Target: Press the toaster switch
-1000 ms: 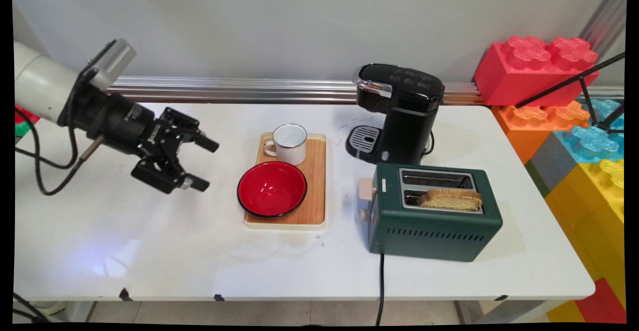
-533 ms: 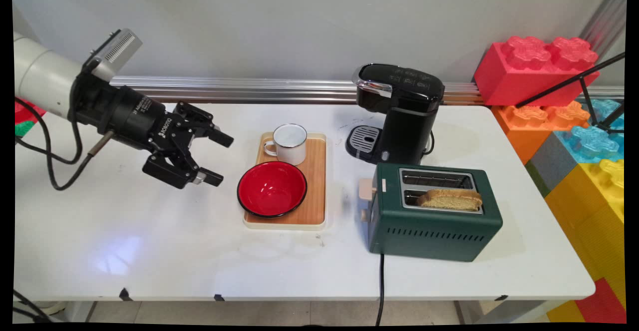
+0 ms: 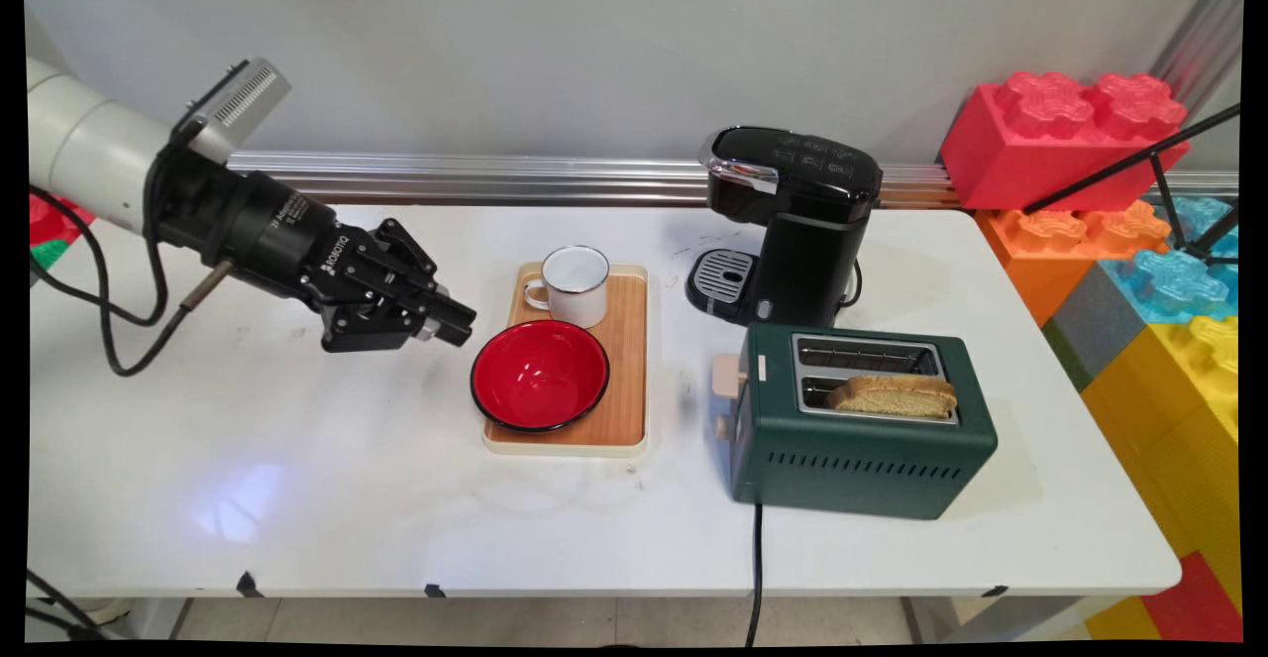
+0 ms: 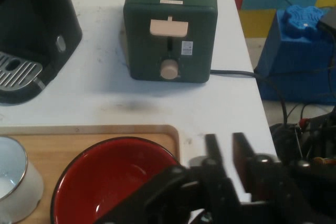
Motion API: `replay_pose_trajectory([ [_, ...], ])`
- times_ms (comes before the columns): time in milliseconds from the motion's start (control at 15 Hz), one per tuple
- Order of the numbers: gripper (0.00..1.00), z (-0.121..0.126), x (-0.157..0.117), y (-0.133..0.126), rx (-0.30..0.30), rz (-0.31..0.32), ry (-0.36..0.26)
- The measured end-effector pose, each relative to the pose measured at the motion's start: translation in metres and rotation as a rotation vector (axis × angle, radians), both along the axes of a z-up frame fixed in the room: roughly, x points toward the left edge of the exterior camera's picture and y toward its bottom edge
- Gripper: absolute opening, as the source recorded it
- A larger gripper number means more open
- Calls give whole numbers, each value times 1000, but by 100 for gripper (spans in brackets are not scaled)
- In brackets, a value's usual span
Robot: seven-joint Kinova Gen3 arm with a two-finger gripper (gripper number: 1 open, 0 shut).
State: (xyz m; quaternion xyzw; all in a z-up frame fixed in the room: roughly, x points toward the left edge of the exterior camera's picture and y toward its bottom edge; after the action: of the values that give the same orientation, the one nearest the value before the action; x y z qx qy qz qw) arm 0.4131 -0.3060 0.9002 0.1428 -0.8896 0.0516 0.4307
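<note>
**White worktop, hand beside the red bowl**

White worktop [image 3: 297, 498] carries a wooden tray [image 3: 626, 360]. Above it the hand [image 3: 458, 321] hovers with its fingers [image 4: 212, 148] nearly together and nothing between them, just left of the red bowl [image 3: 540, 376]. Behind the bowl on the tray stands a white mug [image 3: 573, 285]. Further right are a black coffee maker [image 3: 792, 226] and a green toaster [image 3: 857, 434] with toast [image 3: 895, 395] in the nearer slot.

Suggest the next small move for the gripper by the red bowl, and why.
Probably open the fingers first, if the bowl is the target. The gripper hangs just left of the red bowl, not touching it, its fingers almost together with nothing between them, too close to straddle the rim.
</note>
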Motion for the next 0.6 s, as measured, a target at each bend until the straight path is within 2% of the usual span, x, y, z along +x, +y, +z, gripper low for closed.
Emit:
replay_pose_trajectory([
  [333,0,-3,-6,-7,11,0,4],
  [600,0,-9,-29,-23,18,4,25],
])
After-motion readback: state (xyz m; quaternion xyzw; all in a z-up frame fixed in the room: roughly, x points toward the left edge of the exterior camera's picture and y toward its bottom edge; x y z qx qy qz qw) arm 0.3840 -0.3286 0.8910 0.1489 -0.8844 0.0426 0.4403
